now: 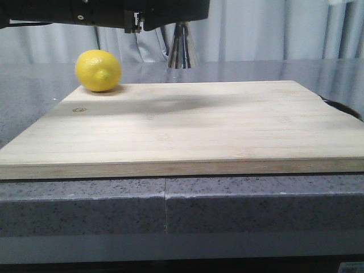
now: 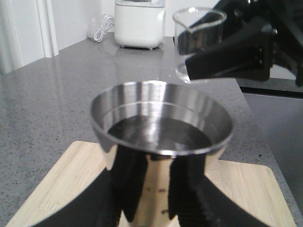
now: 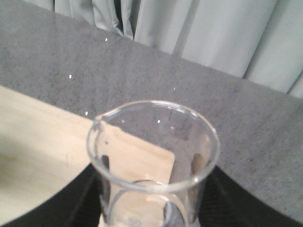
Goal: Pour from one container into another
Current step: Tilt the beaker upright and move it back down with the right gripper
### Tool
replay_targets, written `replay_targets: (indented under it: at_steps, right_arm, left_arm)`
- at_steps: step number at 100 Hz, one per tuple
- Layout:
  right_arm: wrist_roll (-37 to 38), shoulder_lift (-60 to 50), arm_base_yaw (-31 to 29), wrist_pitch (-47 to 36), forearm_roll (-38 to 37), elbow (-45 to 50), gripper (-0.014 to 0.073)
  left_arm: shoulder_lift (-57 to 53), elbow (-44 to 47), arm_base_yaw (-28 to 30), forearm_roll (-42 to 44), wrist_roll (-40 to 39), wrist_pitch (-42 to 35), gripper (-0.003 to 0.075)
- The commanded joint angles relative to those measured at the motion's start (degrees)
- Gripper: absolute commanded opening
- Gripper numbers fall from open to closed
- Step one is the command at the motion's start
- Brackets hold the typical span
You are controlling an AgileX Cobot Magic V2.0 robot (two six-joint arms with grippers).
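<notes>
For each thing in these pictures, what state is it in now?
Jigger: upright, held off the board by the left tool, liquid inside.
Beaker: upright, held by the right tool, looks empty.
Lemon: whole, resting on the board's far left corner.
Cutting board: flat on the counter.

Colours and patterns. Steel jigger (image 2: 161, 142): mirror-bright silver, its bowl dark with reflections, clasped by the matte black fingers (image 2: 189, 198) of the left gripper (image 2: 156, 203). Glass beaker (image 3: 154, 161): clear and colourless, held between the black fingers (image 2: 227, 59) of the right gripper (image 3: 151, 213). Lemon (image 1: 98, 70): plain yellow. Cutting board (image 1: 182, 128) beneath both grippers: pale, straight-grained wood. Countertop (image 1: 239, 205): grey, finely speckled. Curtain (image 3: 213, 33): pale grey. Appliance (image 2: 140, 23) beyond the jigger: white.
</notes>
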Motion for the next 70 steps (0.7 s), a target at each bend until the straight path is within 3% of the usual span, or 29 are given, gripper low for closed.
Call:
replay_targets:
  at_steps: [1,50,70]
  right_arm:
    - [0.47,-1.78,-0.61,-5.97,-0.83,1.63,0.0315]
    - [-1.04,-1.66,-0.74,-9.40,3.11,4.54,0.0315]
    - [-32.30,0.27,-1.88,-18.58,34.05,6.27,0.0315]
  left_arm:
    - [-3.23,-1.81,-0.49,-5.31,-0.61,6.14,0.0216]
    - [-3.23,-1.81,-0.49,-5.31,-0.61,6.14,0.0216]
    - [-3.23,-1.81,-0.49,-5.31,-0.61,6.14,0.0216]
